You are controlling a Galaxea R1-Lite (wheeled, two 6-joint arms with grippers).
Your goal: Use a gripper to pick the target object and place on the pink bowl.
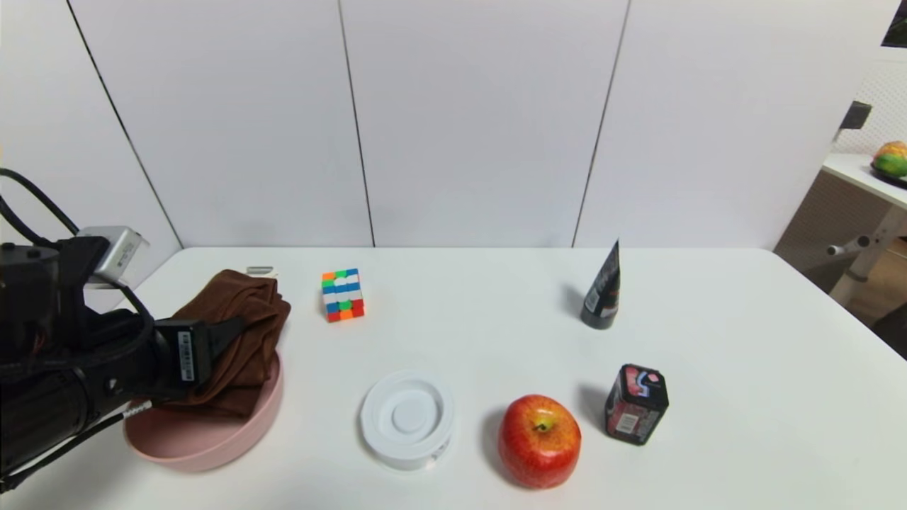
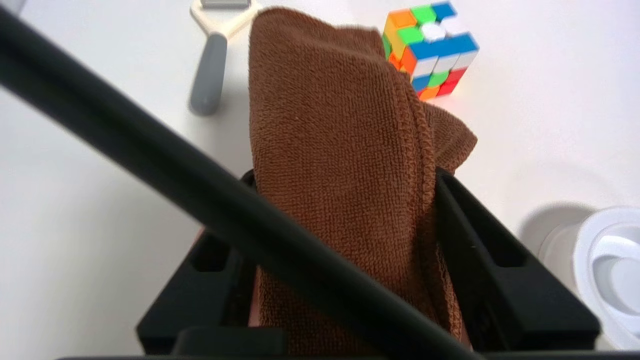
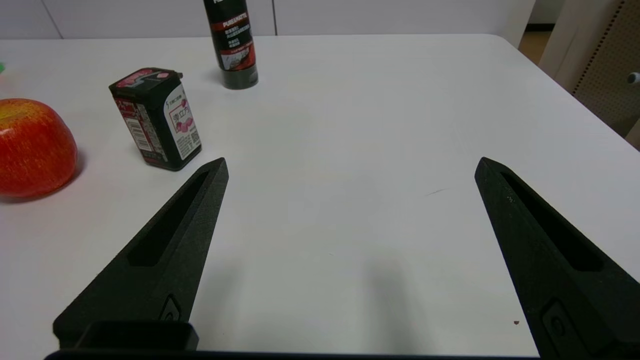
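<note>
Brown towel (image 1: 241, 333) droops onto the pink bowl (image 1: 212, 443), being released by the left pincer (image 2: 345, 210); right pincer (image 3: 350, 172) gapes, holding nothing.

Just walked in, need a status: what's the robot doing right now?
The left gripper is opening its jaws on the brown towel, releasing it over the pink bowl; the towel's lower end already lies in the bowl, the rest hangs past the far rim. It is letting go. The right gripper is idle, jaws open over bare table near the apple.
</note>
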